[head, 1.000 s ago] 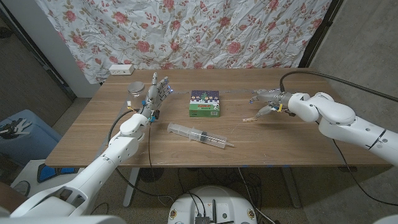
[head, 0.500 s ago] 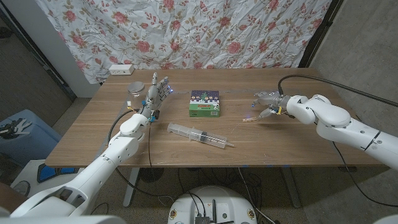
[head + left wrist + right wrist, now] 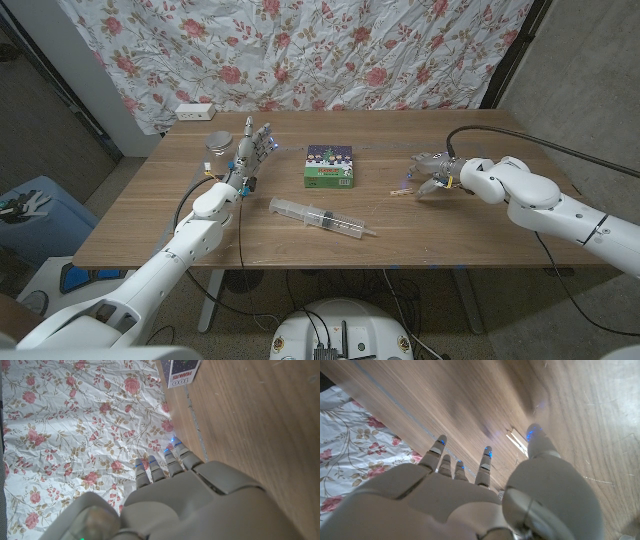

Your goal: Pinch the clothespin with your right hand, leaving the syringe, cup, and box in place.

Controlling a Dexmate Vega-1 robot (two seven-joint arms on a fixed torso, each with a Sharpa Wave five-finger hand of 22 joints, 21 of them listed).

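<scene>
A small wooden clothespin point(image 3: 402, 190) lies on the table, right of the green box point(image 3: 330, 167). My right hand point(image 3: 433, 172) hovers just to its right, fingers spread toward it and holding nothing. In the right wrist view the clothespin point(image 3: 517, 442) lies on the wood just beyond the thumb tip, between thumb and fingers point(image 3: 486, 462). The syringe point(image 3: 322, 217) lies in front of the box. The cup point(image 3: 217, 143) stands at the far left, beside my left hand point(image 3: 252, 150), which stands upright with its fingers apart. The box point(image 3: 182, 370) also shows past my left hand point(image 3: 200, 495).
A white power strip point(image 3: 194, 112) lies at the table's far left corner, before the floral cloth point(image 3: 300, 50). A black cable point(image 3: 520, 125) arcs over the table's right side to my right wrist. Bare wood stretches along the front edge point(image 3: 450, 250).
My right hand has sunk a little lower and nearer the table beside the clothespin, and its forearm has dropped. Clothespin, syringe, box, cup and left hand stay put.
</scene>
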